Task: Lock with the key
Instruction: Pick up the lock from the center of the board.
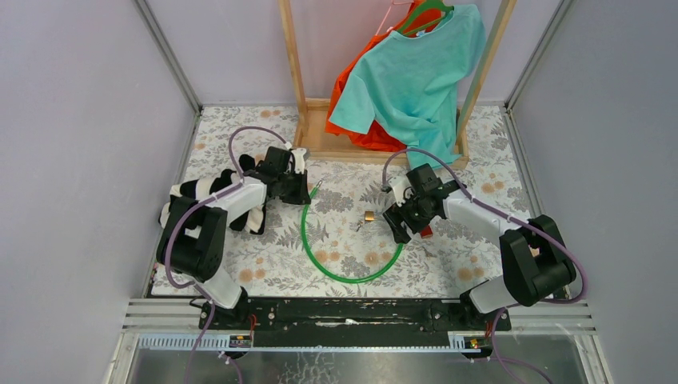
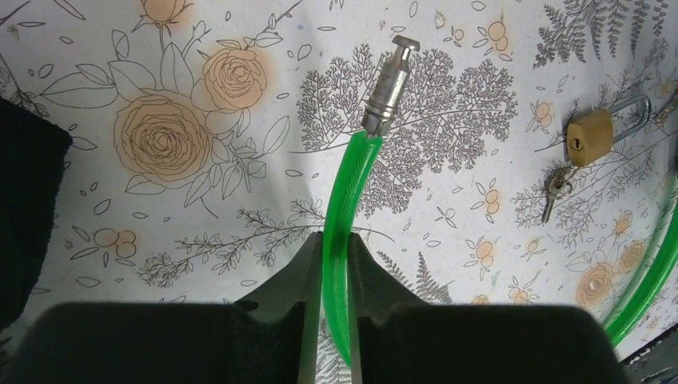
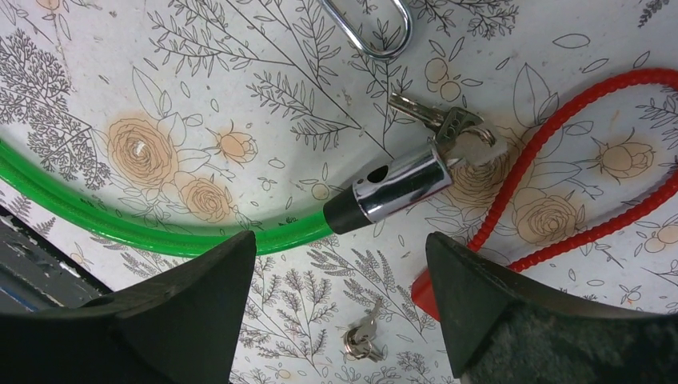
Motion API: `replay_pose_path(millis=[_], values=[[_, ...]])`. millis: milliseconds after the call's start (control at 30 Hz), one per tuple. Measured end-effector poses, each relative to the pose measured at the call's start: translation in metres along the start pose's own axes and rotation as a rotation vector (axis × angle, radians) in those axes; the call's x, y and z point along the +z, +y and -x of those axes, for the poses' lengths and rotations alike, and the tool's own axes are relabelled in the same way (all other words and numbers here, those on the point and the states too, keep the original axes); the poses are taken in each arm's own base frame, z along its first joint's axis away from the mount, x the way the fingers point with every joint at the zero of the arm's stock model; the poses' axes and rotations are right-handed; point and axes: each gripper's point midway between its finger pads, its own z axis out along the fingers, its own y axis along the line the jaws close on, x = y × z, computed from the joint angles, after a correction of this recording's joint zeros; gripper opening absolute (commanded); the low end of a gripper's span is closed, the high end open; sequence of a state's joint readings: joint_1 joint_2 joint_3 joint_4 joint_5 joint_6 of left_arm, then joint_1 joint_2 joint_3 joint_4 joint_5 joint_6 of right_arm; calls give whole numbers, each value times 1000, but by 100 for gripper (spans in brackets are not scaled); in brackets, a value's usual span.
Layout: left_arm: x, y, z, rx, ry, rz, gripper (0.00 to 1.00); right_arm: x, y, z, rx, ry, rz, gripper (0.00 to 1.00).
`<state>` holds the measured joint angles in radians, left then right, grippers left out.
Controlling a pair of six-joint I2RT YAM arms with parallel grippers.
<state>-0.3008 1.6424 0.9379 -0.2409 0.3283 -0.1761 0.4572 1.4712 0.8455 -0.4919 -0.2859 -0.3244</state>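
1. Left wrist view: left pincer [image 2: 329, 268] pinches green cable [image 2: 342, 192]; pin [image 2: 389, 80] upper centre.
2. Right pincer [image 3: 340, 244] gapes empty over lock barrel [image 3: 400, 186], mid-frame, key [image 3: 448, 124] attached.
3. Seize barrel squarely, hole toward pin.

Padlock [image 3: 384, 56] showing me only its shackle, body cut off at the top edge, red cable [image 3: 516, 182] running out of my right wrist view, green cable [image 2: 337, 200] vanishing behind the left gripper [image 2: 335, 240], keys [image 1: 359, 226] too small overhead to make out
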Motion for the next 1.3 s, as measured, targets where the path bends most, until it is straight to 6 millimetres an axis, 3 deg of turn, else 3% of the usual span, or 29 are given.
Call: replay_pose_path(millis=[533,900,1300], values=[[-8,-2,-2,45,-26,5,0,24,-3,0,79,28,-4,66],[-5,-10,-1,93,-34,-6,0,29,-15,5,57,11,-124,45],[-5,-29,0,167,-41,-91,0,31,-25,17,86,-45,-201,9]])
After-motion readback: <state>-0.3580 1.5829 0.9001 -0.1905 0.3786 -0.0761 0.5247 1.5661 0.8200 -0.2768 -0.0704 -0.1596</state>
